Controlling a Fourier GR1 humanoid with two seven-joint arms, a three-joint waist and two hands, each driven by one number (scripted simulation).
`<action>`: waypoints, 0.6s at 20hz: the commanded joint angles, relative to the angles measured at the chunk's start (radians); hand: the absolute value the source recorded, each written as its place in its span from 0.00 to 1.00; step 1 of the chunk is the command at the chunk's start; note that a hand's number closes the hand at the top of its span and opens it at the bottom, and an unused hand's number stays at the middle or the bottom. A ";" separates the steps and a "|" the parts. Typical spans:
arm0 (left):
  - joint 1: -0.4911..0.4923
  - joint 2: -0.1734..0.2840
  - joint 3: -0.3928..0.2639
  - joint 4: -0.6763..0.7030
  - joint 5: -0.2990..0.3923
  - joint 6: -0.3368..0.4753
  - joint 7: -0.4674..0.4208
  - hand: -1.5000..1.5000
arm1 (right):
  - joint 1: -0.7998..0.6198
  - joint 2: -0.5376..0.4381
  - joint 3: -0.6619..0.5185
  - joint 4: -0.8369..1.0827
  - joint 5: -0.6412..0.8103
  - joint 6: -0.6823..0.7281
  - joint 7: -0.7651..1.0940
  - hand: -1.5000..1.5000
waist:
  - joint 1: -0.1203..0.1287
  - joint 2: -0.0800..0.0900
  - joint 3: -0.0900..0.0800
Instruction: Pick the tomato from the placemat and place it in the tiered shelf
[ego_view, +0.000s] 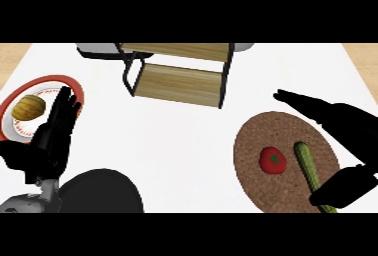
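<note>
Tomato (273, 160) lies red and roundish on the brown cork placemat (258, 130), left of centre, green stem patch up. No long axis to speak of. Cucumber (308, 167) just beside it to the right, lying lengthwise on the mat and running toward the near edge.

Right hand (336, 117) hangs over the mat's far right edge, fingers (289, 97) straight and together, holding nothing. Tomato sits nearer and to the left of those fingers, apart from them. This hand is plainly the nearer one; I judge the reach goes down and left.

Left hand (55, 132) at the view's left, open, fingers up, resting, overlapping a red-rimmed plate (74, 82) that carries a yellowish ribbed fruit, perhaps a small squash (29, 106).

Surface (184, 150) white. Dark round object (100, 192) at the near left. Farther back, tiered shelf (181, 75), wooden boards in a black frame, well apart from the mat, up and to the left. Tan flooring at the corners.
</note>
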 joint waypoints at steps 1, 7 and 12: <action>-0.048 0.002 0.004 -0.011 -0.010 0.004 0.060 0.50 | -0.071 0.123 0.140 0.030 0.154 -0.026 0.169 0.00 | 0.013 0.006 0.002; -0.063 -0.013 0.021 0.024 -0.016 -0.020 0.037 0.50 | -0.044 0.190 0.249 0.060 0.373 -0.002 0.221 0.00 | 0.000 0.006 0.002; 0.001 -0.023 0.037 0.012 -0.006 -0.046 -0.001 0.50 | 0.000 0.107 0.202 0.060 0.385 0.117 0.260 0.00 | -0.004 0.003 0.002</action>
